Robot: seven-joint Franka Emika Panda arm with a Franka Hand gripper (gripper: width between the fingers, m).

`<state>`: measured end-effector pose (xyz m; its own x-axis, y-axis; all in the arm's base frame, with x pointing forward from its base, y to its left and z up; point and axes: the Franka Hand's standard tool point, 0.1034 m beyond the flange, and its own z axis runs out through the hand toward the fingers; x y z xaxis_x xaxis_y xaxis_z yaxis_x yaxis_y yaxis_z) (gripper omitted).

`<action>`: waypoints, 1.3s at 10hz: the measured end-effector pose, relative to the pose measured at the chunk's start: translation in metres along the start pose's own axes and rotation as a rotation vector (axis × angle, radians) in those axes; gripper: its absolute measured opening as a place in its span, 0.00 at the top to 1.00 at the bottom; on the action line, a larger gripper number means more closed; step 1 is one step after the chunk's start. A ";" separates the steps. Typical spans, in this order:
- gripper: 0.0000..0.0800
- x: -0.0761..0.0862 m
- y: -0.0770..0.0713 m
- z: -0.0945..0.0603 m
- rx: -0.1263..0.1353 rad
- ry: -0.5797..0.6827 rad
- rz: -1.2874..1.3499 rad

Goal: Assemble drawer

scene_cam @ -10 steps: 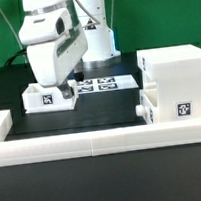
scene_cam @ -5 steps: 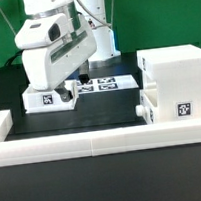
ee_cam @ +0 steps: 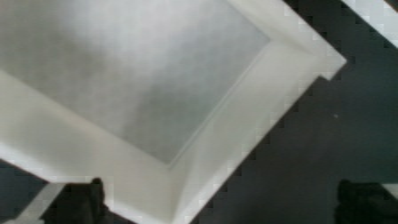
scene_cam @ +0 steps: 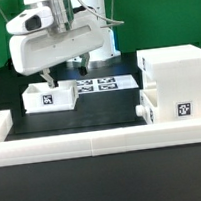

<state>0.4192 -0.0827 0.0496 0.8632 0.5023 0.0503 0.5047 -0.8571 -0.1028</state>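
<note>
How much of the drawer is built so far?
About half, it looks like. Done: the first tray seems to sit low in the case, its knob poking out. In hand: nothing yet; the open gripper hovers over the second tray, which sits loose on the table beside the marker board. Left: grab that tray and slide it into the case.
</note>
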 end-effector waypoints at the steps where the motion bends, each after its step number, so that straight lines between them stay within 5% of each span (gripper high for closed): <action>1: 0.19 0.001 -0.001 0.000 0.003 0.002 0.110; 4: 0.19 0.000 -0.002 0.002 0.005 0.002 0.304; 7: 0.19 -0.008 -0.016 0.020 -0.012 -0.010 0.599; 13: 0.19 -0.010 -0.018 0.045 -0.053 0.030 0.547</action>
<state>0.4010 -0.0671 0.0061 0.9993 -0.0214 0.0321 -0.0190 -0.9972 -0.0717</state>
